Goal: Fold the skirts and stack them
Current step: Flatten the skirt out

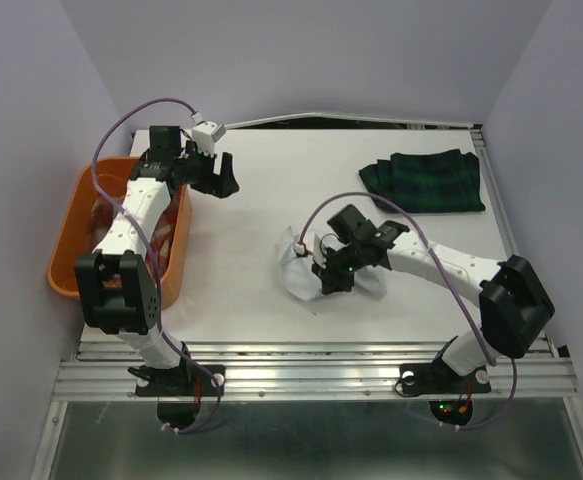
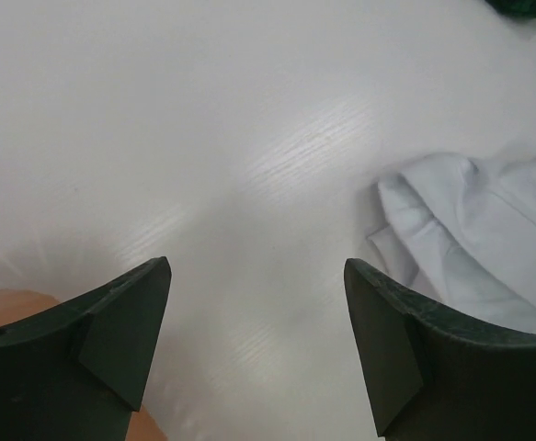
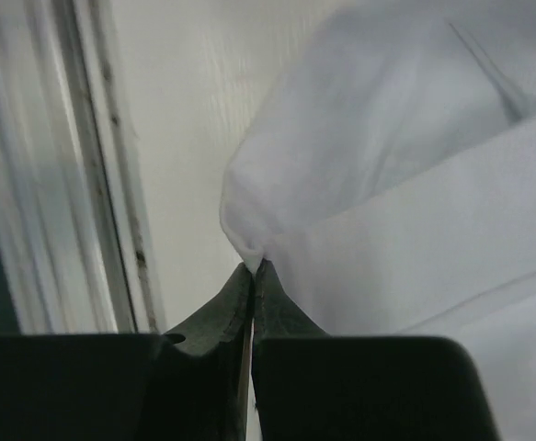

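Note:
The white skirt lies crumpled mid-table. My right gripper is shut on it: in the right wrist view the closed fingertips pinch an edge fold of the white cloth. The dark green-navy plaid skirt lies folded at the back right. My left gripper hovers open over bare table right of the basket, holding nothing. Its wrist view shows the wide-apart jaws, with the white skirt off to the right. Reddish-tan cloth shows in the basket, mostly hidden by the left arm.
An orange plastic basket stands at the left table edge under the left arm. Metal rails run along the near edge, and they show again in the right wrist view. White walls enclose the table.

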